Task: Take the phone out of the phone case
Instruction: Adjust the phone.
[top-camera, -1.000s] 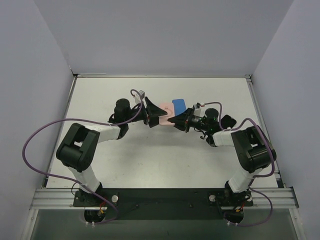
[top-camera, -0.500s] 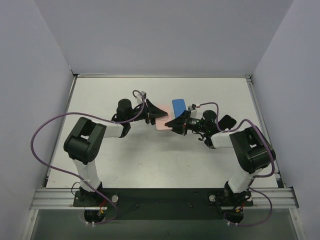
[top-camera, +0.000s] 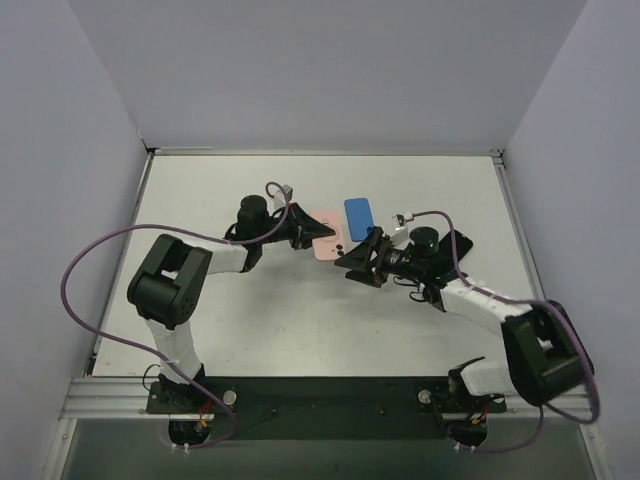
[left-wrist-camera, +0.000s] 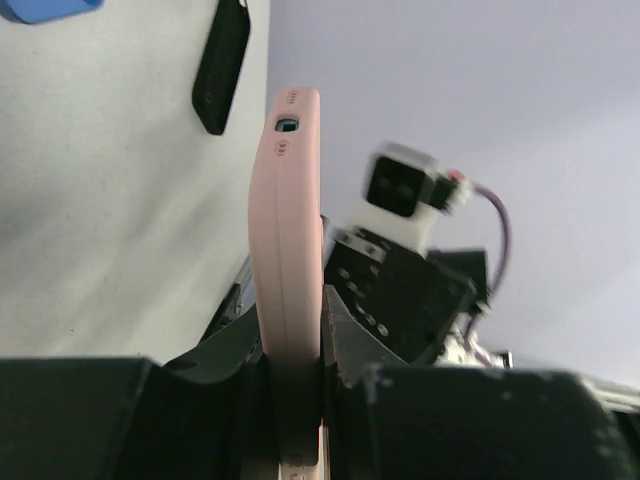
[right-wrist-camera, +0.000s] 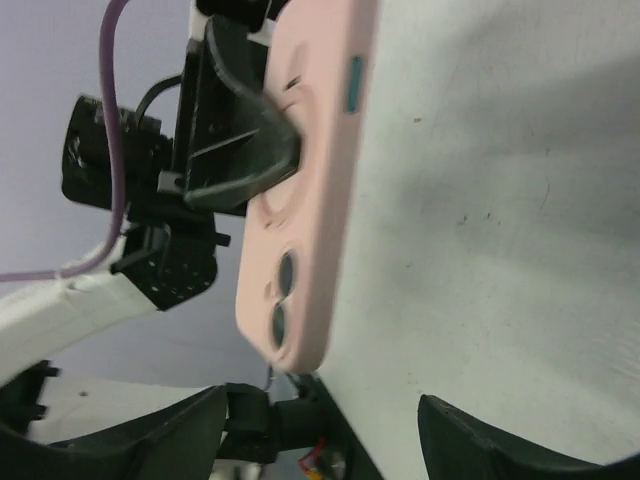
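Observation:
The pink phone case (top-camera: 328, 244) lies back-up, low over the white table (top-camera: 250, 320), just behind its centre. My left gripper (top-camera: 311, 232) is shut on the case's left end. In the left wrist view the case (left-wrist-camera: 287, 220) runs edge-on out of the gripper (left-wrist-camera: 295, 335), both fingers pressed against its faces. My right gripper (top-camera: 354, 263) stands open just off the case's near right corner, touching nothing. The right wrist view shows the case's back (right-wrist-camera: 310, 180) with two dark camera openings, ahead of the spread gripper (right-wrist-camera: 320, 435). The phone is hidden by the case.
A blue flat slab (top-camera: 358, 213) lies on the table just behind the case, and shows as a blue corner (left-wrist-camera: 40, 8) in the left wrist view. A black flat object (top-camera: 455, 243) (left-wrist-camera: 222, 65) lies to the right, beside my right arm. Grey walls close in three sides.
My right gripper has opened, let go of the pink case and drawn back toward the near right. My left gripper has closed onto the case's left end.

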